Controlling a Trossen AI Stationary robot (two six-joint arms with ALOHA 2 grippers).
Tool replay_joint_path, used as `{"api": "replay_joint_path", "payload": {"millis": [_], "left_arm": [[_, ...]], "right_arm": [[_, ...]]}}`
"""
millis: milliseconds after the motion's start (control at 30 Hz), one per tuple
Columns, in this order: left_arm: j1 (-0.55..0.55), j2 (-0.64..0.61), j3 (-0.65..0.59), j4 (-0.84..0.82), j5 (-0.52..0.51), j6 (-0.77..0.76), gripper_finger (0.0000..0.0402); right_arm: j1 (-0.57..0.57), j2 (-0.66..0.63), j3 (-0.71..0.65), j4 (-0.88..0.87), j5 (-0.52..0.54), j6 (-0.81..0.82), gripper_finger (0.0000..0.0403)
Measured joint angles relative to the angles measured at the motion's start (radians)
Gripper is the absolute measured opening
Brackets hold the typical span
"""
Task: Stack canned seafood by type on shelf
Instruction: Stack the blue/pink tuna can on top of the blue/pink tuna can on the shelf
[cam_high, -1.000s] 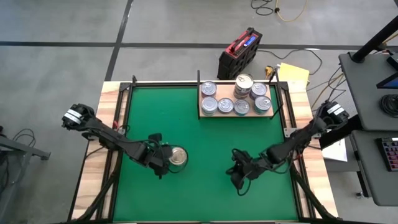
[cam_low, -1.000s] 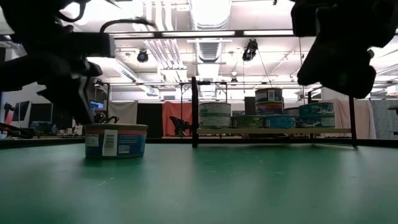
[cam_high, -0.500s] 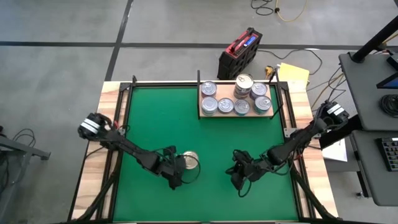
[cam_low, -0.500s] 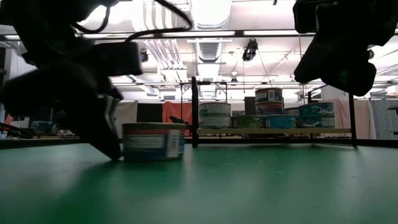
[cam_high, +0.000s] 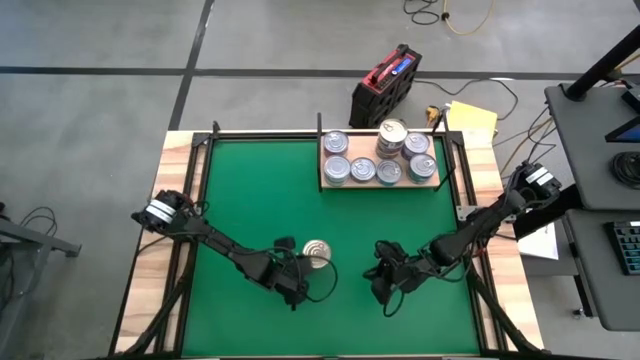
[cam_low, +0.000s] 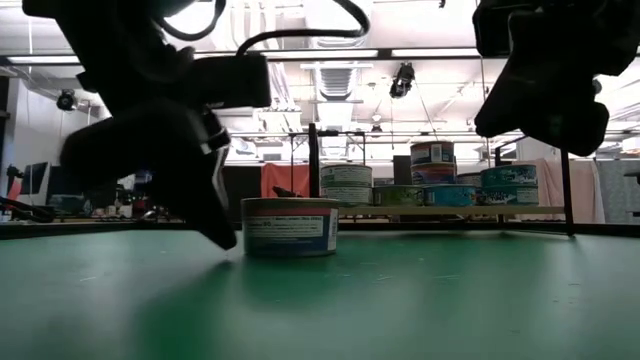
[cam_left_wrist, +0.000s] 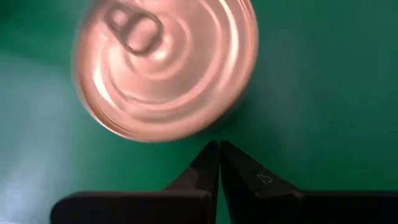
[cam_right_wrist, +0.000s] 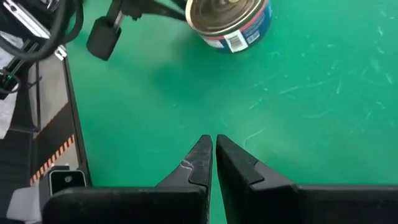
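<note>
Your left pincer is clenched on nothing, its tips just below-left of the lone can at lower centre of the high view. The right pincer, also clenched empty, sits farther right. The shelf lies toward the upper right, so open the right pincer first.

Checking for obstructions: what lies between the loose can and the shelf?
Only bare green mat separates the loose can from the shelf; the high view shows it.
</note>
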Motion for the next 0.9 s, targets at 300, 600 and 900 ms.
{"api": "replay_joint_path", "payload": {"millis": [300,600,900], "left_arm": [[-0.001,-0.002,-0.004,-0.044,0.069,0.001,0.0],[-0.015,-0.023,0.128,-0.159,0.065,0.074,0.0],[0.025,-0.029,0.155,-0.191,-0.062,0.238,0.0]], "right_arm": [[-0.015,0.0,0.0,-0.001,0.051,-0.018,0.0013],[-0.114,0.008,-0.005,-0.002,0.069,-0.14,0.0013],[-0.172,0.012,-0.005,-0.001,0.024,-0.247,0.0016]]}}
